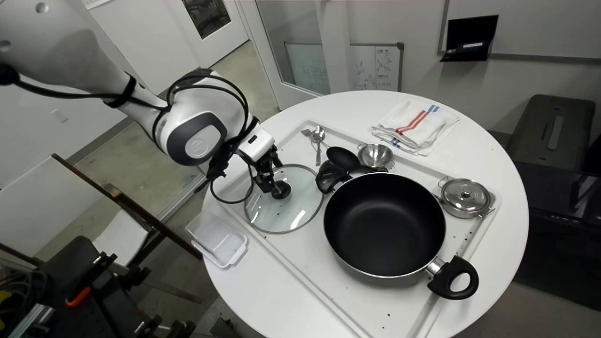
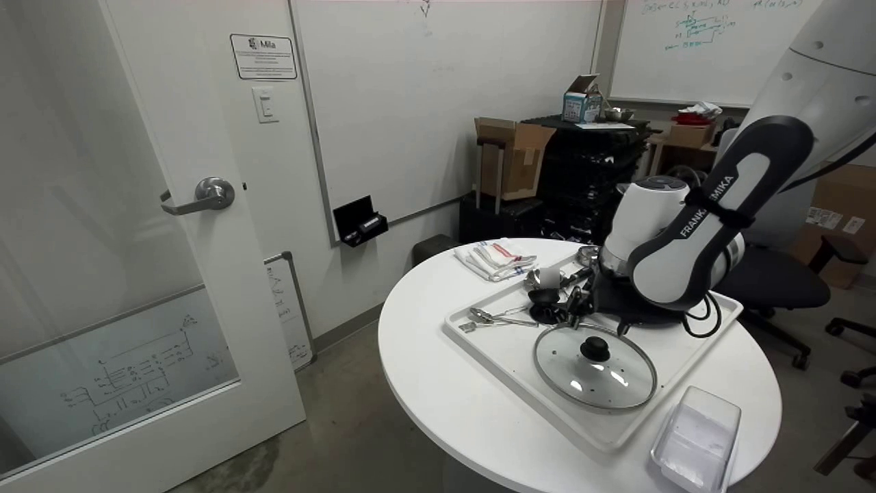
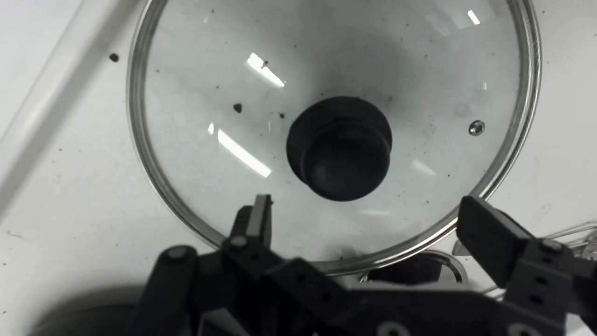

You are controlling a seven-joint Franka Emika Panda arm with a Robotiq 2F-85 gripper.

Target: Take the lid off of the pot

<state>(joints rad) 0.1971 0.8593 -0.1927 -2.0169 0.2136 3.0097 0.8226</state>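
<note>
I hold my end effector (image 3: 366,219) with its fingers (image 3: 487,238) spread wide over the edge of the glass lid (image 2: 594,373), whose black knob (image 3: 345,161) sits just beyond the fingertips in my wrist view. The lid lies knob up on the white tray (image 1: 357,303) on the counter (image 1: 263,284), already off the pot (image 1: 385,230), which stands uncovered to its right in an exterior view.

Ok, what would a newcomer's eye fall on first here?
Likely the large round black pot, sitting uncovered on the white rectangular tray. Then the round transparent glass lid lying beside it on that tray. The open black gripper hangs near the lid, clear of its round black knob.
</note>
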